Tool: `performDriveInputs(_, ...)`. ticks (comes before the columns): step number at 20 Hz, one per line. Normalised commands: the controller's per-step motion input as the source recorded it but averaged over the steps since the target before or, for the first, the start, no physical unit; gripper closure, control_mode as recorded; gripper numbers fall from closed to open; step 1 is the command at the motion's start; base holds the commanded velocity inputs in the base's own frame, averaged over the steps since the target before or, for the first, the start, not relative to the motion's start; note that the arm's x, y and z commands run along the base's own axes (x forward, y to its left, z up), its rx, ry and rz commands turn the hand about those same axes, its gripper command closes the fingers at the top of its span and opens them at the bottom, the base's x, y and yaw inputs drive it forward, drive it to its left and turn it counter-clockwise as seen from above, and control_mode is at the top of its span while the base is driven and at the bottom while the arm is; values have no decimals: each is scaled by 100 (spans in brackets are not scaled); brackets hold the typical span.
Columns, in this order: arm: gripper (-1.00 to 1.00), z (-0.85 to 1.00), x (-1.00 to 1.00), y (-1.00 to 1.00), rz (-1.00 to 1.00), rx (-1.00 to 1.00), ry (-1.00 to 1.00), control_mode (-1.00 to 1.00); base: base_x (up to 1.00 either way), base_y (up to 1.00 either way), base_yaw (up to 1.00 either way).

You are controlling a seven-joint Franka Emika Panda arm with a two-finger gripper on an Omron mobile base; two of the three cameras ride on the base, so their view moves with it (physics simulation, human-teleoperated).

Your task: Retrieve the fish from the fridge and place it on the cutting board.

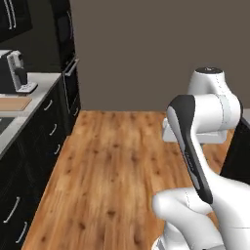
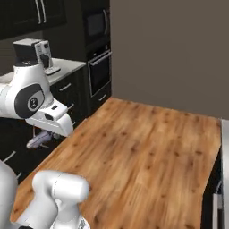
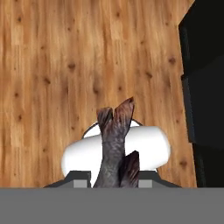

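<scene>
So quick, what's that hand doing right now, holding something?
Hand: closed on the fish, tail sticking out past the fingers, above the wooden floor.

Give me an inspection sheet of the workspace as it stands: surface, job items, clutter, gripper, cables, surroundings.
Surface: grey counter at the left; wooden floor across the middle.
Job's things: the fish is carried in the gripper, tail fin pointing away from the hand; the cutting board lies flat on the counter, nothing on its visible part. Fridge: nothing seen.
Clutter: a coffee machine stands on the counter behind the board.
Grippers: the gripper is shut on the fish, held above the floor.
Cables: nothing seen.
Surroundings: dark cabinets under the counter, a built-in oven, a plain grey-brown wall.
</scene>
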Motion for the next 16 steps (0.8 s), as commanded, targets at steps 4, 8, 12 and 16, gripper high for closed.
performDriveInputs(4, 100, 0, 0, 0, 0, 0, 0, 100, 99, 14, 65)
performDriveInputs(8, 100, 0, 0, 0, 0, 0, 0, 100, 84, 0, 76)
performDriveInputs(12, 100, 0, 0, 0, 0, 0, 0, 100, 96, 0, 68)
performDriveInputs(16, 100, 0, 0, 0, 0, 0, 0, 100, 92, -8, 66)
